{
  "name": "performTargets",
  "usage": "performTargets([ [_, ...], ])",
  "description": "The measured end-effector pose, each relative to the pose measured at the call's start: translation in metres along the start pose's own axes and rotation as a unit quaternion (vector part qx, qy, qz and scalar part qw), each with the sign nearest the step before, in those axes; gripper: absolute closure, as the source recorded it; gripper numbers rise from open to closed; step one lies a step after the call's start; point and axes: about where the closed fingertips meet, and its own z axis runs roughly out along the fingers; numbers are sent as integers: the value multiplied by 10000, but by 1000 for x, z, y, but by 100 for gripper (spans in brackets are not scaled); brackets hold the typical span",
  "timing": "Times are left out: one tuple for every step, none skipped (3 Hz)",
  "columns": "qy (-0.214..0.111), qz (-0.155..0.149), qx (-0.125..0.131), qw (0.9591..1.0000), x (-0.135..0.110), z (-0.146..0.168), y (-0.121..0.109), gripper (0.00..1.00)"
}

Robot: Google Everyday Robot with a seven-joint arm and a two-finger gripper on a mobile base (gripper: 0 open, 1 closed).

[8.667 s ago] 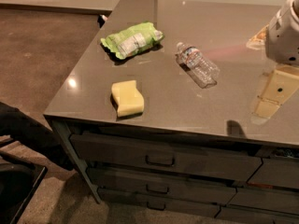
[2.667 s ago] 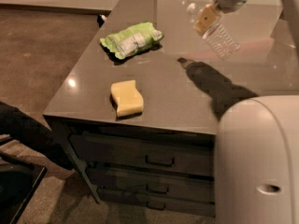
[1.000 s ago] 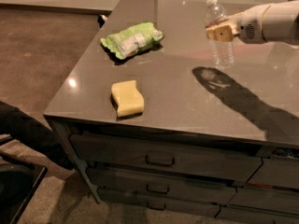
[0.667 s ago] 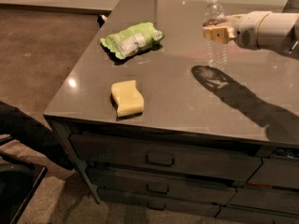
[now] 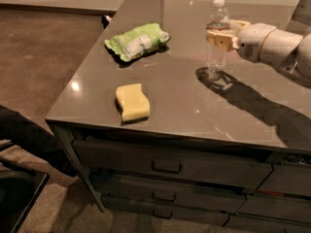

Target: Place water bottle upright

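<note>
Water bottle (image 5: 216,57), tilted in mid-air seconds ago, now stands upright with its base apparently on the countertop (image 5: 175,96), well right of the green snack bag (image 5: 137,41), the gripper (image 5: 218,38) still pinching its middle; only release seemingly remains.

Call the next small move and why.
Probably open the jaws and release. The gripper is clamped around the middle of the bottle, which stands upright, cap up, its base seemingly meeting its shadow on the table.
</note>
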Motion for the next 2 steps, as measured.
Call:
performTargets([
  [-222,54,-30,9997,5,2,2,100],
  [-406,191,-27,9990,8,2,2,100],
])
